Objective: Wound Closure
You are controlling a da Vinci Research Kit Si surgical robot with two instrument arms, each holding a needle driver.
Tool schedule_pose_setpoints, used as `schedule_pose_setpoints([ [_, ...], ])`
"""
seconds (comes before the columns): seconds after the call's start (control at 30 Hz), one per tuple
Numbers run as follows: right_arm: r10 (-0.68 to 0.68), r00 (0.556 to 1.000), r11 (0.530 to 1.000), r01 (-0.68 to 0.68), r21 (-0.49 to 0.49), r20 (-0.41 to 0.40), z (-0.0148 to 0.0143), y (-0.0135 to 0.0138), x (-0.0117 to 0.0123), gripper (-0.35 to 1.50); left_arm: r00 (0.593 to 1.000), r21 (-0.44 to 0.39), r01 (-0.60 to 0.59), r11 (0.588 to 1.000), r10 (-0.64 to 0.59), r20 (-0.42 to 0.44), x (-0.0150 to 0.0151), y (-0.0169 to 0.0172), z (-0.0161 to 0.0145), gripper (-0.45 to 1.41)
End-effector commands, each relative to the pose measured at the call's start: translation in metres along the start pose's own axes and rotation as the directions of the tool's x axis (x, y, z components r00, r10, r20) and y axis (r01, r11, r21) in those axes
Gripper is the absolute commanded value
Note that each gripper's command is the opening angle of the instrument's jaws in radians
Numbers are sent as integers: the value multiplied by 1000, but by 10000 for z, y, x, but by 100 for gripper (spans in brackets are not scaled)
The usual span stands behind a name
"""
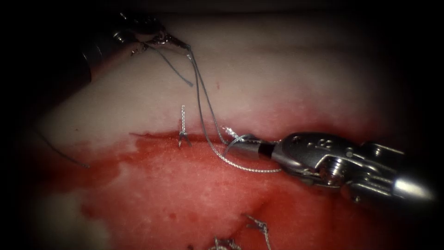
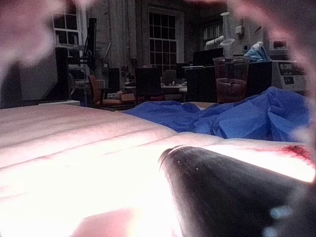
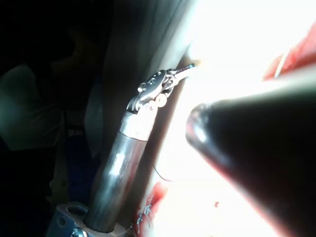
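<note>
- Nearest, at tissue's [image 1: 277,83] near edge: cut ends of thread [image 1: 259,228] lying on red fluid [image 1: 185,185], which spreads over the near half of the tissue.
- R tool [image 1: 240,149] comes in from the tissue's right edge, tip at the cut [image 1: 152,135], jaws lying low along the cut line. Thread [image 1: 203,111] is wrapped/looped round the jaws close to the tip; a bright braided strand curves under them back toward the wrist. Can't tell if jaws are parted or closed, nor if they pinch anything; the loop hides the tip.
- Just left of R tool tip: a short tied stitch [image 1: 183,132] stands up from the cut, two small legs into the red edge, twisted tail pointing to the far side.
- Loose thin strand [image 1: 60,153] lies near tissue's left edge, on pale surface next to the fluid.
- From the loop, two thread strands run up across the pale far half of tissue, side by side, to L tool.
- L tool [image 1: 178,43] at tissue's far left corner, jaws closed on the thread end, tip pointing right. A short free tail [image 1: 175,69] hangs from the grip, ending loose over the pale tissue.
- R wrist view: L tool [image 3: 185,70] seen w/ shaft rising, jaws narrow, together.
- Needle: can't make it out anywhere; not seen in either tool or in the tissue.
</note>
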Motion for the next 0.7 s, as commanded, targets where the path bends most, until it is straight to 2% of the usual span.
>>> schedule_pose_setpoints([
  [0.03,-56,998,997,57,-56,11,0,-7,-14,-35,1000,14,-11,1000,11,-15,17,-4,-9,-45],
  [0.17,-158,987,970,161,-182,31,1,-4,-6,-35,999,64,-43,997,44,-18,22,-8,-8,-45],
  [0.33,-227,966,922,254,-291,126,9,5,4,-35,996,150,-84,985,84,9,30,-16,-2,-45],
  [0.57,-248,949,900,301,-316,197,20,17,8,-35,994,218,-109,970,105,30,40,-25,5,-45],
  [0.7,-261,938,883,328,-337,230,30,25,9,-35,993,311,-117,943,112,34,38,-27,3,-45],
])
